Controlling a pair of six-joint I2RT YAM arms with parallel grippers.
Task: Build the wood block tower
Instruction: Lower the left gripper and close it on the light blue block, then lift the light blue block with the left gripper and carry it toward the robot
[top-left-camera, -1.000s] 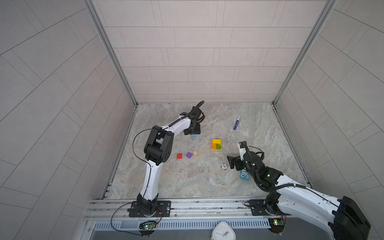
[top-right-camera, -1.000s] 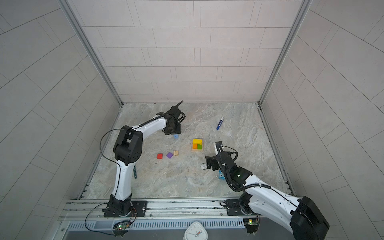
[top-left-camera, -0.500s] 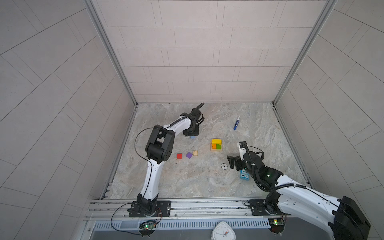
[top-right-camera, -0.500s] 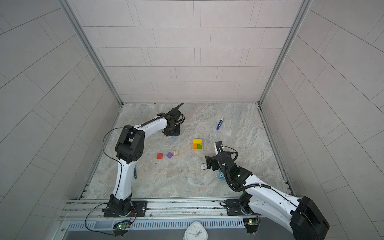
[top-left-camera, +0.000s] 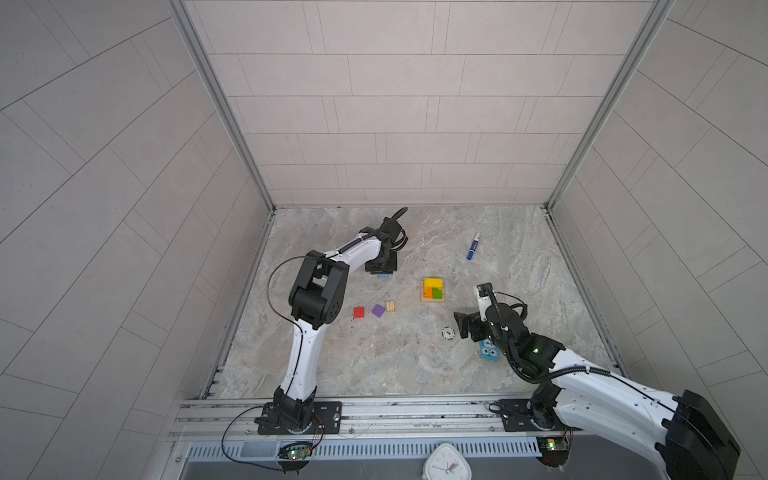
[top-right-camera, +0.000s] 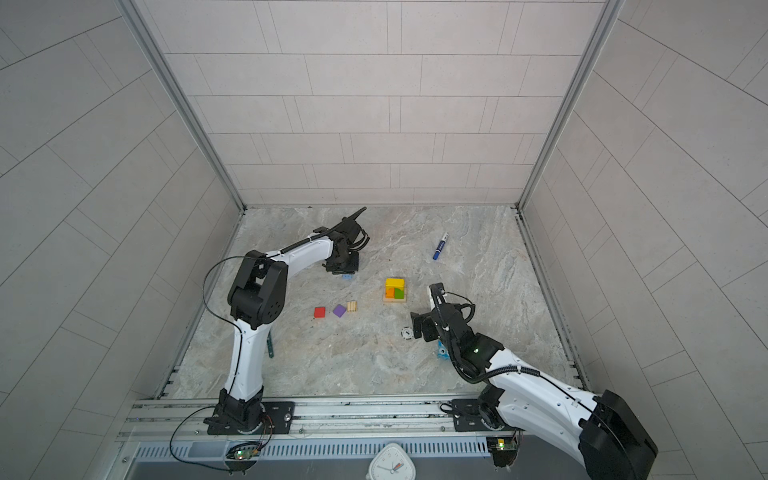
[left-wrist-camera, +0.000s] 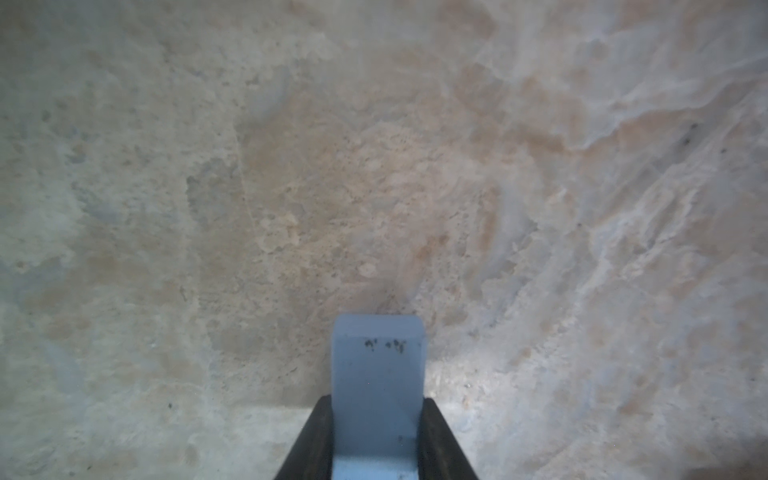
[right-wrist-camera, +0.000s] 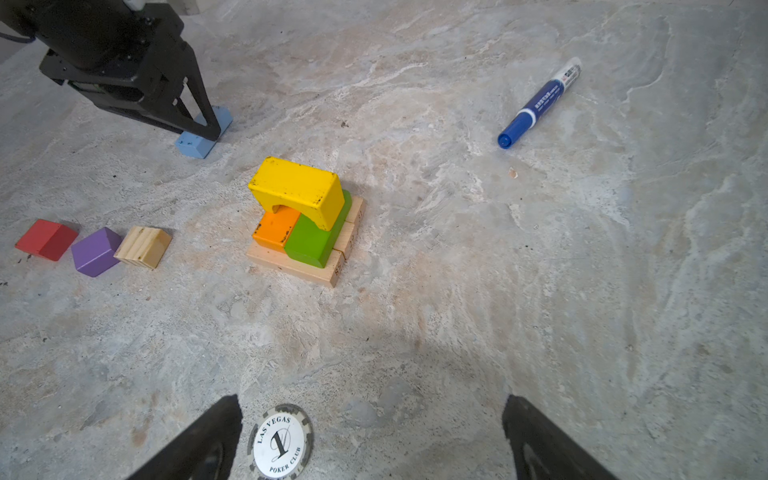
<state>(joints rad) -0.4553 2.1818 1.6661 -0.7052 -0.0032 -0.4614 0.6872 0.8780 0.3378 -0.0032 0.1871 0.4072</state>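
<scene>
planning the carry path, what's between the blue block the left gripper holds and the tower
Nothing. In the right wrist view the floor between the blue block and the tower is bare, and both top views show the same.

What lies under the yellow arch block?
The yellow arch block rests on an orange block and a green block, side by side on tan base blocks. Their far ends are covered.

Pale grey tiled walls (top-left-camera: 395, 124) enclose a marbled beige floor (top-left-camera: 374, 365).

cubes (right-wrist-camera: 93, 252) 3 | blue block (right-wrist-camera: 198, 144) 1 | marker (right-wrist-camera: 538, 102) 1 | poker chip (right-wrist-camera: 281, 443) 1
</scene>
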